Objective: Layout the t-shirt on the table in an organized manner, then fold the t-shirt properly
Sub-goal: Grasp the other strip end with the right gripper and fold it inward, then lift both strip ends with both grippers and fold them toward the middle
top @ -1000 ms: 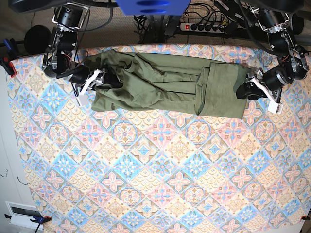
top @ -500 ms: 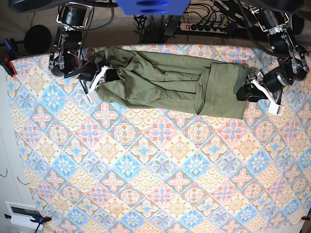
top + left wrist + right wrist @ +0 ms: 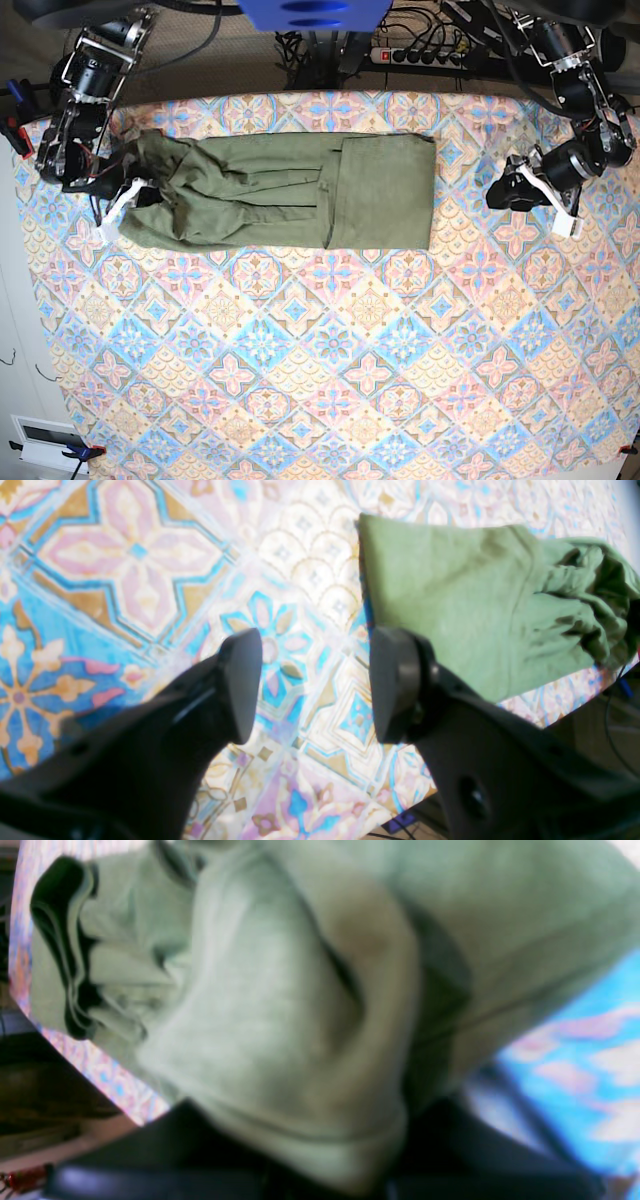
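- The t-shirt (image 3: 285,192) lies as a long olive band on the far half of the table (image 3: 330,380), its long axis running across the base view from side to side.
- One end of that band is flat and squared off with a crisp folded edge; this end points toward the left gripper (image 3: 512,192). The other end is bunched and rumpled and sits at the right gripper (image 3: 140,190).
- The right gripper is pressed together on the crumpled end of the t-shirt: its wrist view is filled with gathered cloth (image 3: 280,1040) that runs down into the dark jaws at the bottom of the picture.
- The left gripper (image 3: 315,685) stands spread and empty, its two dark pads (image 3: 240,680) over bare tablecloth, apart from the shirt. In its wrist view the flat end of the shirt (image 3: 450,605) lies just ahead and to one side of the jaws.
- The relation that matters: the shirt lies between the two grippers, but only the right one has hold of it, and there is a clear stretch of patterned cloth between the flat end and the left gripper.
- Judging from this, the layout step is not finished; the bunched end needs spreading, and the left arm is the nearer one for pinning or pinching the flat end.
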`<state>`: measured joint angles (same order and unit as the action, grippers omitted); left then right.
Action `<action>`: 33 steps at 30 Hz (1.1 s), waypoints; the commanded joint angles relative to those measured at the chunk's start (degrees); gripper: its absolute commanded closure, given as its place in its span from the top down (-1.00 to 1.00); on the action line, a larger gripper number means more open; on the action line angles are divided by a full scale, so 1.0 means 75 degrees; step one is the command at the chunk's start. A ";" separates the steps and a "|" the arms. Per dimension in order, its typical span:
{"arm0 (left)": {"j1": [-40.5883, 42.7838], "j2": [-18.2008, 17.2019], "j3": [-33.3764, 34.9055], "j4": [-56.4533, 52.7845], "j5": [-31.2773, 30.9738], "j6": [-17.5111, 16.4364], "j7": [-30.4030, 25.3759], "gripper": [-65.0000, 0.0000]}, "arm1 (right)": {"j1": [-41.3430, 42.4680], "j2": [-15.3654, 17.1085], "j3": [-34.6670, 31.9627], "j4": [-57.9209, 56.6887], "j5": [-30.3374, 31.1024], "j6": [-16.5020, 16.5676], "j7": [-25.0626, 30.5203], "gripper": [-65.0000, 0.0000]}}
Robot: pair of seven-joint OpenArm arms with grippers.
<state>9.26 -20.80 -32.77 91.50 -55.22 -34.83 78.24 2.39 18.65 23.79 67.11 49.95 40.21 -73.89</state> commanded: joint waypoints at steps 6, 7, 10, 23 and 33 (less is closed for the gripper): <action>-0.0080 -0.0116 -0.0043 0.0113 -0.0098 -0.0027 -0.0122 -0.53 | 0.0578 0.0426 0.0069 -0.0104 -0.1157 -0.0027 0.0246 -1.00; -0.0080 -0.0046 -0.0043 0.0113 -0.0098 -0.0015 -0.0122 -0.65 | 0.0566 0.0426 0.0069 -0.0057 -0.1251 -0.0027 0.0234 -1.00; -0.0080 0.0118 -0.0043 0.0113 -0.0086 0.0008 -0.0122 -0.91 | 0.0554 0.0426 -0.0037 0.0564 -0.1310 -0.0027 0.0234 -1.00; -0.0396 0.1454 0.0203 0.0101 0.1906 0.0008 -0.0333 -1.00 | 0.0238 -0.0653 -0.2064 0.3951 -0.1310 -0.0027 0.0269 -1.00; -0.0689 0.1876 0.2453 -0.0872 0.3079 0.0020 -0.1822 -1.00 | 0.0249 -0.1520 -0.2803 0.4362 -0.1298 -0.0027 0.0304 -1.00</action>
<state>5.15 -6.48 -14.46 84.64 -32.56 -34.61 64.42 2.98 7.29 2.74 98.61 38.87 39.86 -73.14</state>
